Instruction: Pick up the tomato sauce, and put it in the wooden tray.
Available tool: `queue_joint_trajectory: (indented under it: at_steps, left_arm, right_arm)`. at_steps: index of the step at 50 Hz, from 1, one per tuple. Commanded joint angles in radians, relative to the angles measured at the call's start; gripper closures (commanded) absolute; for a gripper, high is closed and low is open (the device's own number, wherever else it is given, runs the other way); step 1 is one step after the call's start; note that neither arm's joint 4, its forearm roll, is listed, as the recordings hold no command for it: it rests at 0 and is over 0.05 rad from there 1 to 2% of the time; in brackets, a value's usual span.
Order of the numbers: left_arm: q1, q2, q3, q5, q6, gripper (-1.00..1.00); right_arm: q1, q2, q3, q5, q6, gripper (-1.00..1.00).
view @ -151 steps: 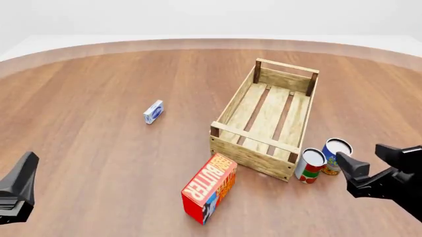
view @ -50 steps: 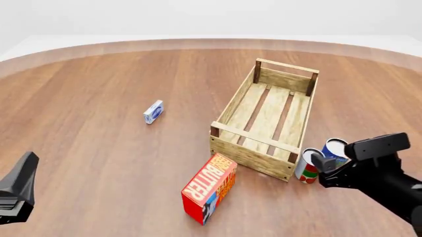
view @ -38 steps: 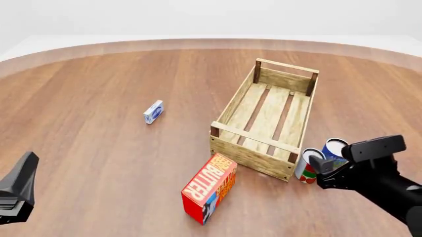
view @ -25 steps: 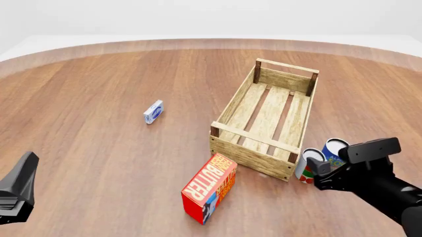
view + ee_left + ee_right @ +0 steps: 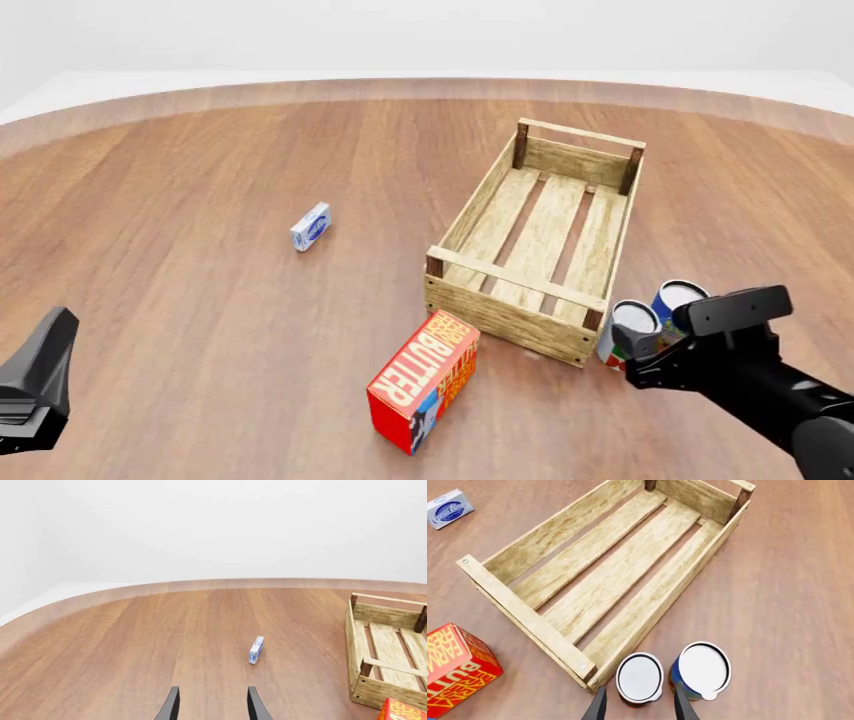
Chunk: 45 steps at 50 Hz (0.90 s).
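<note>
Wooden tabletop [image 5: 200, 170] is carrying the tomato sauce [image 5: 639, 677], with the right gripper [image 5: 639, 706] hovering wide open above it (gripping nothing).

Round wood-grain table [image 5: 200, 180], plain white bkgd, even light.

On the tabletop we've got two cans, the tomato sauce [image 5: 627, 331] and a blue can [image 5: 677, 303], one wooden tray [image 5: 462, 219], one butter box [image 5: 424, 381], one small blue-and-white packet [image 5: 310, 227].
</note>
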Motion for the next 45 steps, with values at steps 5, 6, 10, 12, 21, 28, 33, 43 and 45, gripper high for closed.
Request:
queue_joint_trajectory:
  at_steps: [5, 6, 10, 12, 21, 28, 33, 43, 45]
  left_arm:
    - [0.000, 0.000, 0.000, 0.000, 0.000, -1.00]
    - [0.000, 0.000, 0.000, 0.000, 0.000, -1.00]
    - [0.000, 0.000, 0.000, 0.000, 0.000, -1.00]
    - [0.000, 0.000, 0.000, 0.000, 0.000, -1.00]
    - [0.000, 0.000, 0.000, 0.000, 0.000, -1.00]
    - [0.000, 0.000, 0.000, 0.000, 0.000, -1.00]
    - [0.000, 0.000, 0.000, 0.000, 0.000, -1.00]
    - [0.000, 0.000, 0.000, 0.000, 0.000, -1.00]
    - [0.000, 0.000, 0.000, 0.000, 0.000, -1.00]
  right_arm:
    - [-0.001, 0.040, 0.008, -0.042, 0.003, -1.00]
    - [-0.001, 0.041, 0.008, -0.043, 0.005, -1.00]
    - [0.001, 0.062, 0.011, -0.064, 0.008, -1.00]
    - [0.000, 0.069, 0.013, -0.073, 0.010, -1.00]
    - [-0.002, 0.111, 0.022, -0.116, 0.016, -1.00]
    - [0.000, 0.128, 0.021, -0.131, 0.019, -1.00]
    - [-0.001, 0.144, 0.022, -0.146, 0.020, -1.00]
    - [-0.002, 0.162, 0.019, -0.159, 0.020, -1.00]
    - [-0.004, 0.171, 0.018, -0.166, 0.021, -1.00]
